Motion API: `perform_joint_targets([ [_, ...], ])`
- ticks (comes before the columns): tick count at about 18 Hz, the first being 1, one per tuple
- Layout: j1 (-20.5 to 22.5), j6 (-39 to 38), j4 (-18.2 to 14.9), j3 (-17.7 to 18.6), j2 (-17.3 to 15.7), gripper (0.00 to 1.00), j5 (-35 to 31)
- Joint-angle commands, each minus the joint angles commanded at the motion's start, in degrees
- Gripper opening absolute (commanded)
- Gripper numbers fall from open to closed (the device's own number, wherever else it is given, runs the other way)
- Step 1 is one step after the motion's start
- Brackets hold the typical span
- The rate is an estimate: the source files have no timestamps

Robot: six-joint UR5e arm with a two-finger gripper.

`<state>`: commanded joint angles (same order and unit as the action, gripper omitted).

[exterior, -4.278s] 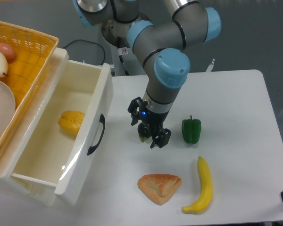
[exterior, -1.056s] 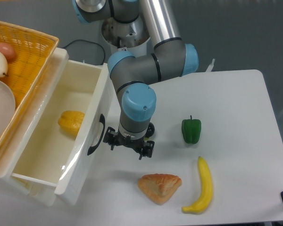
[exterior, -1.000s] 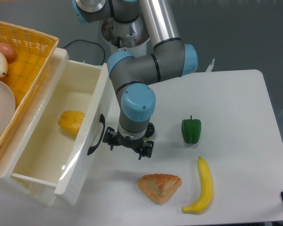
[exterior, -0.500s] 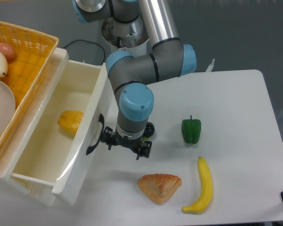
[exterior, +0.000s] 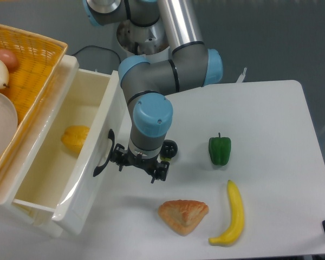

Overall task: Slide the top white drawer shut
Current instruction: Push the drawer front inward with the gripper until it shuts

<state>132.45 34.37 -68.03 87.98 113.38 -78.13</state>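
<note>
My pincer (exterior: 136, 165), its fingers spread and holding nothing, presses the top white drawer (exterior: 89, 162) just at its left, so I should push straight, avoiding the handle (exterior: 102, 161).

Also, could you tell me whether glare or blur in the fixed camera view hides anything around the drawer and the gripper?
Fixed camera view: sharp overall, no motion blur on the gripper; glossy highlights streak the top white drawer along its front edge and floor; only soft shadows under the banana and pastry; evenly lit table.
</note>
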Motion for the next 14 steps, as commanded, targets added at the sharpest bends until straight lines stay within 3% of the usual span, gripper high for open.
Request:
perform_joint_targets([
  [14, -2.9, -0.09, -0.53, 0.26, -0.88, 1.0, 0.35],
])
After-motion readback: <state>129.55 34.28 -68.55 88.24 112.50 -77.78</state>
